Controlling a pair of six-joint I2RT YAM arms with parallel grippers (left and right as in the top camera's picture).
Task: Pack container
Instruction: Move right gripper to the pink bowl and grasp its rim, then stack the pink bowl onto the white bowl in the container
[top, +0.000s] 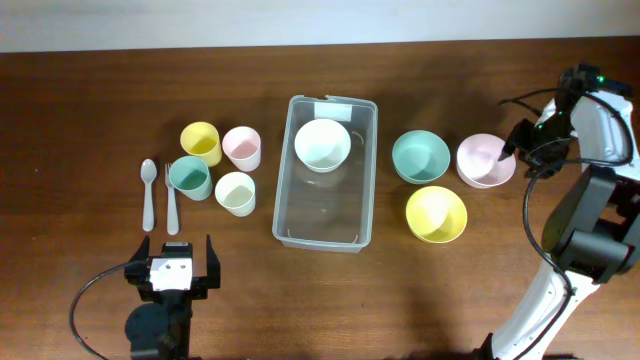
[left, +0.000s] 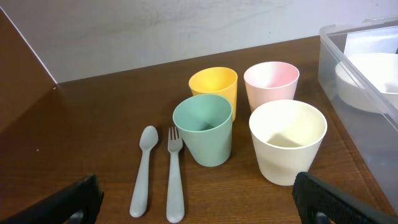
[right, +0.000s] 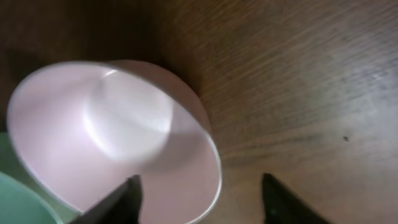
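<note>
The clear container (top: 328, 216) stands mid-table with a white bowl (top: 322, 145) inside at its far end; its corner shows in the left wrist view (left: 348, 59). A pink bowl (top: 484, 161) sits to the right, next to a green bowl (top: 420, 156) and a yellow bowl (top: 436, 213). My right gripper (top: 512, 150) is open over the pink bowl's right rim (right: 214, 165), one finger inside the bowl and one outside. My left gripper (top: 173, 262) is open and empty at the front left, in front of the cups.
Yellow (left: 213, 86), pink (left: 271, 79), green (left: 203, 127) and cream (left: 287, 140) cups stand left of the container. A grey spoon (left: 143, 168) and fork (left: 175, 174) lie left of them.
</note>
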